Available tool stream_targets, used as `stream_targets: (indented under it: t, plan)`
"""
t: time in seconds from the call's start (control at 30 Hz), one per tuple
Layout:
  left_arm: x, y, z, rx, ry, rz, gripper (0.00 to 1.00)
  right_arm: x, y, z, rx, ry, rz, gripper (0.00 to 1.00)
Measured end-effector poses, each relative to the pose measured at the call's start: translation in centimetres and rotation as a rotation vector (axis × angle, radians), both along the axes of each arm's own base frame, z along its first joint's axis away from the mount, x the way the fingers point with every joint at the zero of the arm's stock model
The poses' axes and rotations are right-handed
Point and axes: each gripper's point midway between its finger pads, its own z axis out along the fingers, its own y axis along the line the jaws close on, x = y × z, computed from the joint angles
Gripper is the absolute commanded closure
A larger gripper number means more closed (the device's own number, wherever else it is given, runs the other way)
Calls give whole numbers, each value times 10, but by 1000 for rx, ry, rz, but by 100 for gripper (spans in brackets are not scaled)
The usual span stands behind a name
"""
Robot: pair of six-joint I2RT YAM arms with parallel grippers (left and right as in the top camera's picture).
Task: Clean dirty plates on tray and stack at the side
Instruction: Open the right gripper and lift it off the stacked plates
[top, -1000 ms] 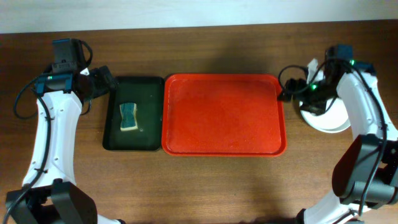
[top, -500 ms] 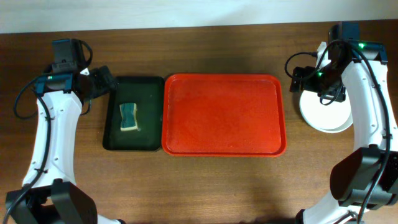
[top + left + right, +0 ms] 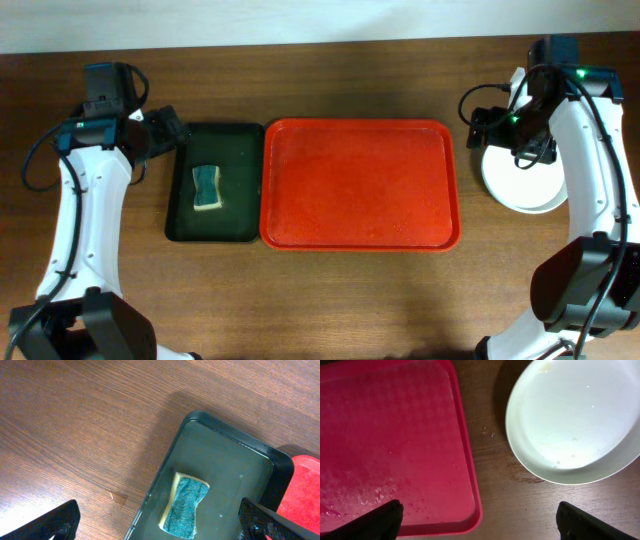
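Right gripper (image 3: 480, 512) sits farther back than a second ago, fingers wide on nothing, over the gap between red tray (image 3: 360, 185) and the plates (image 3: 525, 185) sitting on the table (image 3: 350, 300) beside it; left gripper (image 3: 159, 510) equally wide above the sponge (image 3: 184, 505) in the black tray (image 3: 235, 467).

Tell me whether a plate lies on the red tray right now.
No, the red tray is bare in the overhead view, and the white plate lies on the table beside it.
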Motion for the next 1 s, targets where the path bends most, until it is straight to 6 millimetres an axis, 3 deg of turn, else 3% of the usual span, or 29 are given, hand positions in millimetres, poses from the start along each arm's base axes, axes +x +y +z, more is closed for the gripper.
stream_targets:
  t: [0.17,0.23,0.3,0.4,0.57,1.0]
  plan:
    - [0,0,0,0,0,0,1,0,1,1,-1,-3,1,1]
    - [0,0,0,0,0,0,1,-2,2,11,-5,-30,6,1]
    - [0,0,0,0,0,0,1,-5,6,31,-12,-84,14,1]
    - [0,0,0,0,0,0,1,-23,14,87,-33,-245,31,1]
    - [0,0,0,0,0,0,1,-51,18,143,-56,-416,31,1]
    - [0,0,0,0,0,0,1,-126,27,228,-97,-723,30,1]
